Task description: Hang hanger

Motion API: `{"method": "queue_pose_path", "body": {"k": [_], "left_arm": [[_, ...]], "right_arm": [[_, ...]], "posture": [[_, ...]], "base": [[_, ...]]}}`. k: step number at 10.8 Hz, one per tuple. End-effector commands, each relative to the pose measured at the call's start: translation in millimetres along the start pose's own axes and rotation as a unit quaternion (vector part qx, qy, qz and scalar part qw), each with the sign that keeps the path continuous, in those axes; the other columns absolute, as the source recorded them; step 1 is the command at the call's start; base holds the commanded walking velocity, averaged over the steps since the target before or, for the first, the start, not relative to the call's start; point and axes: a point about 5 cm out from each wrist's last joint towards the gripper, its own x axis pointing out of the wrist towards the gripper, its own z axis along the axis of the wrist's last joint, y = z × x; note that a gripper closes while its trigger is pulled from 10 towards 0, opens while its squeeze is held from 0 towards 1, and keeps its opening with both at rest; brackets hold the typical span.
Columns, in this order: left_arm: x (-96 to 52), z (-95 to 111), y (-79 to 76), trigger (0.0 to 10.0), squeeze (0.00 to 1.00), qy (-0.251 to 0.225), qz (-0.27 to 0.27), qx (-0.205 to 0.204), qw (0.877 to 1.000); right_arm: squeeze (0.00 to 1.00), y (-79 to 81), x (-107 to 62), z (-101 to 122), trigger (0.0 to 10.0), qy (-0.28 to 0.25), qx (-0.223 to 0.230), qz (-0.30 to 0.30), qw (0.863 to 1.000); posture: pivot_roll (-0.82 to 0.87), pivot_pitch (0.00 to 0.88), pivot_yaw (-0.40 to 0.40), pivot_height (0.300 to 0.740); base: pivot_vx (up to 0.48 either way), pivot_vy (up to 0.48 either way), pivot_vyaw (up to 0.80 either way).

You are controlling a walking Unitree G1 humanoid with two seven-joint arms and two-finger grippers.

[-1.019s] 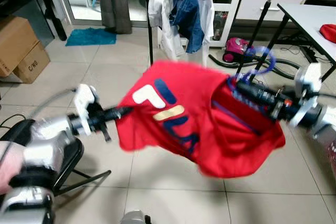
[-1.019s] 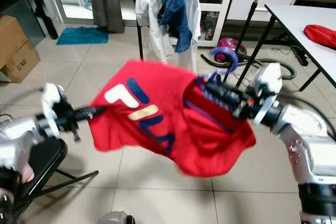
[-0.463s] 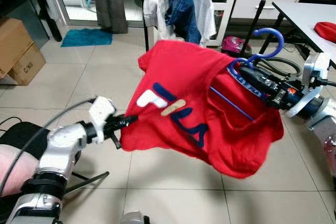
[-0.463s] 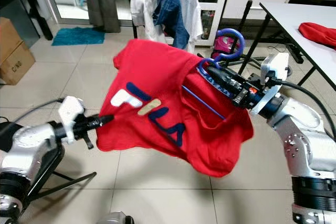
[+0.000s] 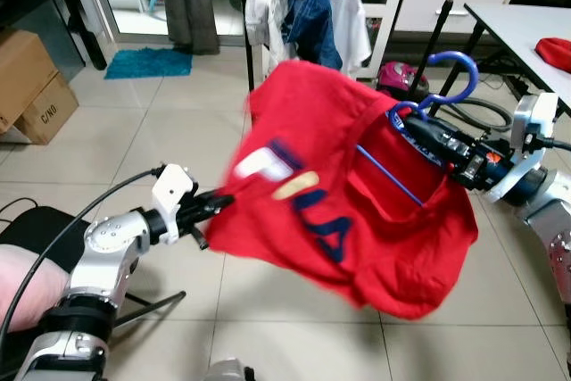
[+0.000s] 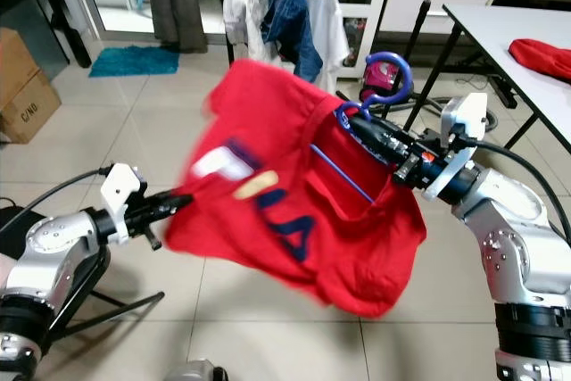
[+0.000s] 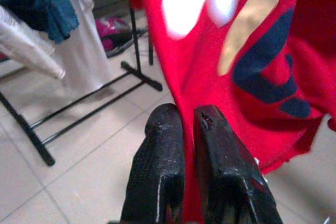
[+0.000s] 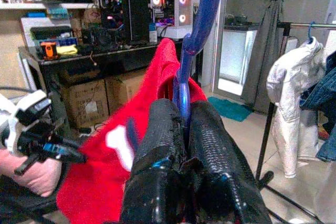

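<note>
right claw (image 5: 417,128) at centre right of the head view, clamped tight on the neck of a blue hanger (image 5: 449,79), hook curling up above the fingers, bar running down inside the garment. same grip in the right wrist view: both black fingers (image 8: 157,145) pressed against the blue stem (image 8: 195,30). red t-shirt (image 5: 348,194) draped on that hanger, filling the middle of the frame, held up in the air above the tiled floor (image 5: 134,140), blurred along its lower edge, white, beige and navy lettering across the front. left claw (image 5: 212,205) at lower left, pinched shut on the shirt's left hem; in the left wrist view, red cloth (image 7: 262,51) caught between the two fingers (image 7: 160,166). shirt stretched between the two claws. clothes rack (image 5: 254,51) at upper centre, behind the shirt, carrying a white garment (image 5: 264,6), a denim jacket (image 5: 314,15) and a white tee (image 5: 354,20). pink vacuum cleaner (image 5: 394,78) on the floor just right of the rack. cardboard boxes (image 5: 31,78) at the left edge, teal mat (image 5: 147,62) by the doorway at upper left. white bench (image 5: 526,28) at upper right with a red item (image 5: 558,49) lying on it. black chair (image 5: 36,225) at lower left beside the left arm.
</note>
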Motion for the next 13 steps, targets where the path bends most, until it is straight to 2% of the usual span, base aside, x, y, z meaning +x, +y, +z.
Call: {"method": "queue_pose_path", "body": {"k": [1, 2, 3, 5, 6, 7, 8, 10, 11, 12, 13], "left_arm": [[-0.2, 7.3, 0.1, 10.0, 1.0, -0.013, -0.011, 0.005, 1.0], [-3.7, 17.9, -0.8, 10.0, 1.0, -0.018, -0.042, 0.024, 0.999], [-7.0, 27.7, 1.9, 10.0, 1.0, -0.026, -0.051, 0.03, 0.998], [-18.0, 63.5, 24.5, 10.0, 1.0, -0.057, -0.035, 0.073, 0.995], [-25.0, 81.4, 36.7, 10.0, 1.0, -0.068, -0.024, 0.09, 0.993], [-31.9, 90.1, 46.1, 10.0, 1.0, -0.064, -0.028, 0.094, 0.993], [-34.2, 88.3, 48.1, 10.0, 1.0, -0.043, -0.069, 0.071, 0.994], [-33.2, 75.5, 39.0, 10.0, 1.0, 0.001, -0.171, 0.016, 0.985], [-31.7, 71.9, 29.8, 10.0, 0.08, 0.01, -0.226, -0.004, 0.974], [-27.3, 71.4, 23.7, 10.0, 0.0, 0.019, -0.26, 0.015, 0.965], [-23.2, 68.6, 21.1, 10.0, 0.0, 0.036, -0.276, 0.027, 0.96]], "right_arm": [[0.0, 2.0, 2.1, 6.0, 10.0, 0.005, -0.025, 0.01, 1.0], [0.0, -0.7, 1.1, 0.9, 10.0, 0.036, -0.035, 0.006, 0.999], [0.0, -2.8, 0.2, -1.3, 10.0, 0.054, -0.042, 0.001, 0.998], [0.0, -2.5, -2.3, -7.7, 10.0, 0.107, -0.065, 0.02, 0.992], [0.0, 3.1, -4.4, -5.3, 10.0, 0.111, -0.07, 0.059, 0.99], [0.0, 11.2, -8.4, -0.5, 10.0, 0.112, -0.071, 0.111, 0.985], [0.0, 16.9, -12.8, 5.6, 10.0, 0.112, -0.062, 0.161, 0.979], [0.0, 16.6, -12.9, 12.5, 10.0, 0.116, -0.068, 0.186, 0.973], [0.0, 15.3, -13.1, 16.2, 10.0, 0.116, -0.072, 0.192, 0.972], [0.0, 17.3, -13.2, 19.9, 10.0, 0.114, -0.073, 0.205, 0.969], [0.0, 18.8, -13.0, 20.9, 10.0, 0.114, -0.071, 0.213, 0.968]], "posture": [[0.0, 0.0, 0.017, 0.74], [0.0, 0.0, 0.016, 0.74], [0.0, 0.0, 0.016, 0.74], [0.0, 0.0, 0.009, 0.74], [0.0, 0.0, 0.008, 0.74], [0.01, 0.0, 0.006, 0.74], [0.01, 0.0, 0.006, 0.74], [0.0, 0.0, 0.018, 0.74], [0.0, 0.0, 0.019, 0.74], [0.0, 0.0, 0.019, 0.74], [0.0, 0.0, 0.019, 0.74]], "base": [[0.0, 0.0, 0.0], [0.0, 0.0, 0.0], [0.0, 0.0, 0.0], [0.0, 0.0, 0.0], [0.0, 0.0, 0.0], [0.0, 0.0, 0.0], [0.0, 0.0, 0.0], [0.0, 0.0, 0.0], [0.0, 0.0, 0.0], [0.0, 0.0, 0.0], [0.0, 0.0, 0.0]]}}
